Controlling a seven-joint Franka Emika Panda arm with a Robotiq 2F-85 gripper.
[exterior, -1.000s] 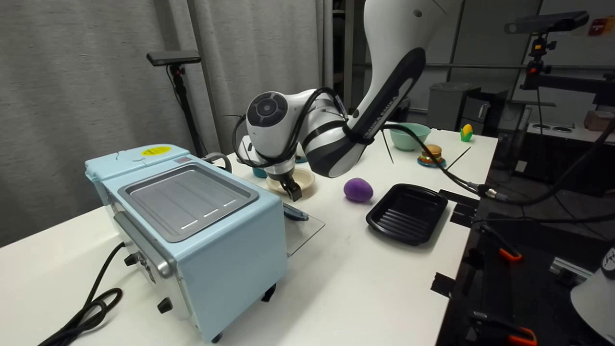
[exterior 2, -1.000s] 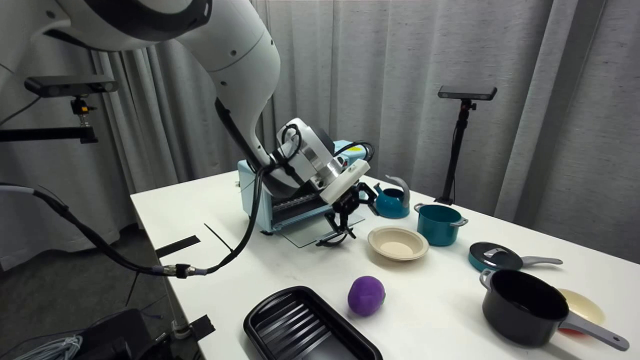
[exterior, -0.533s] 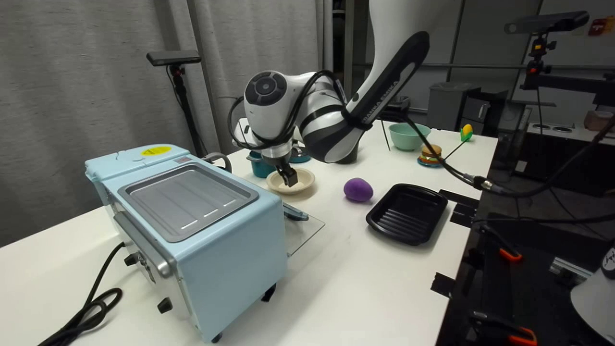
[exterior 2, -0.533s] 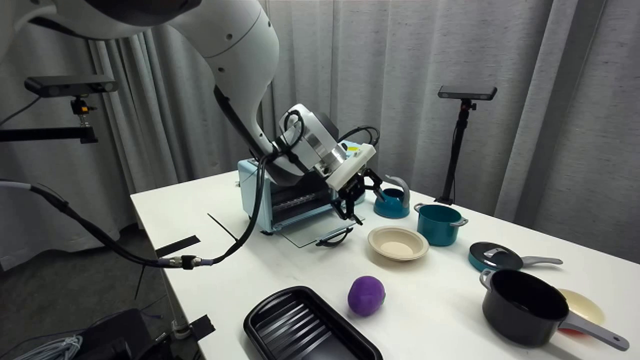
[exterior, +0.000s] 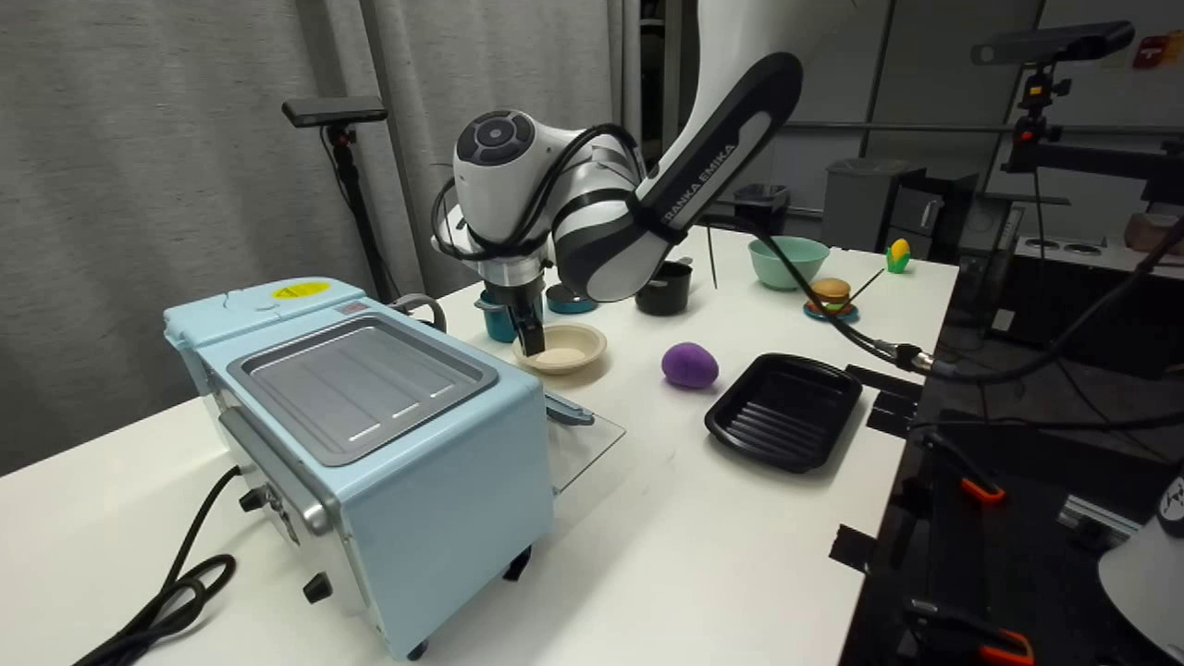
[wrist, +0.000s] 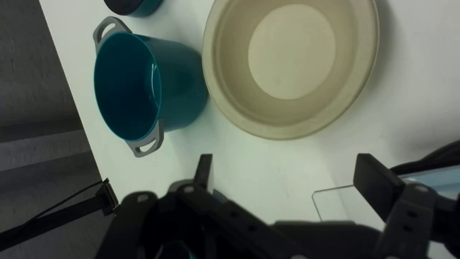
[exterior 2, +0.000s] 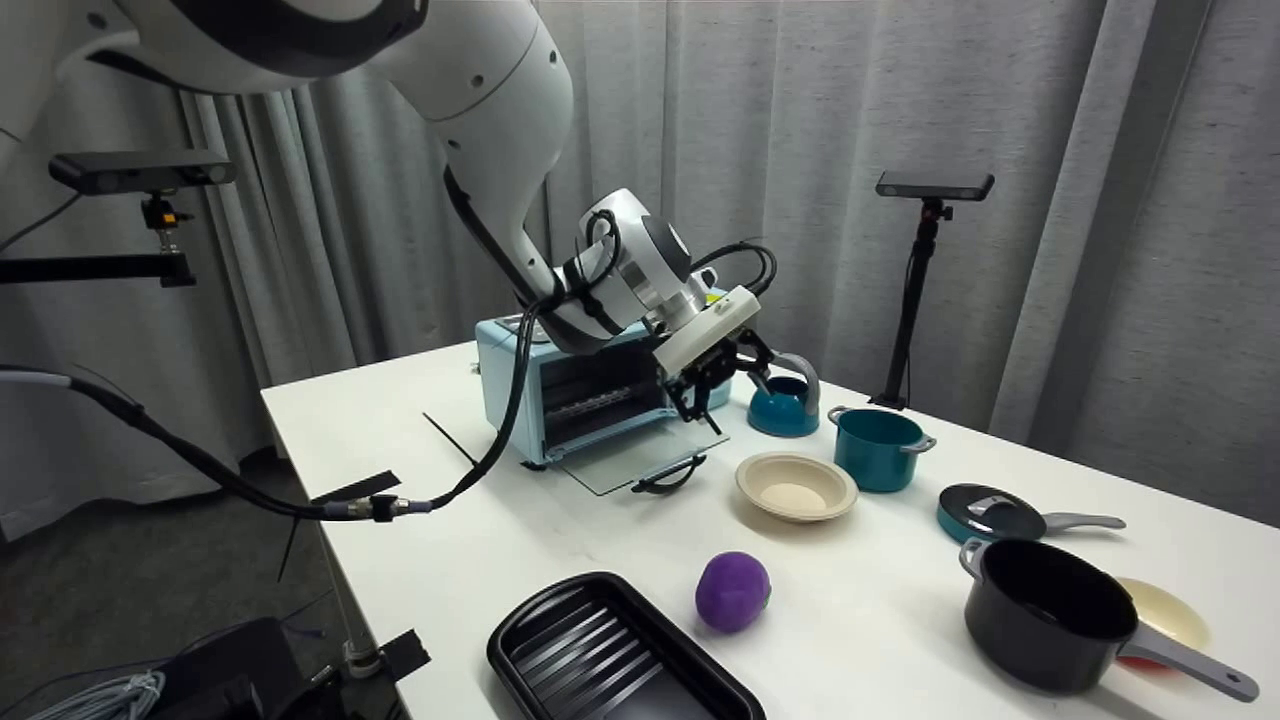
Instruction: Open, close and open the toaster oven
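Note:
The light blue toaster oven stands on the table, and it also shows behind my arm in an exterior view. Its glass door is lowered, lying out flat just above the table. The door's handle is at its outer edge; in the wrist view the handle is partly behind a finger. My gripper is open and empty, above and beyond the door's outer corner, apart from the handle. In the wrist view the open fingers have bare table between them, with a door corner near the right finger.
A beige bowl is close in front of my gripper. A teal pot and a teal kettle stand close by. A purple toy and a black tray lie nearer the robot. A black saucepan is farther off.
My gripper has risen from beside the door handle and moved away towards the kettle side. The lowered door and the other objects have not moved.

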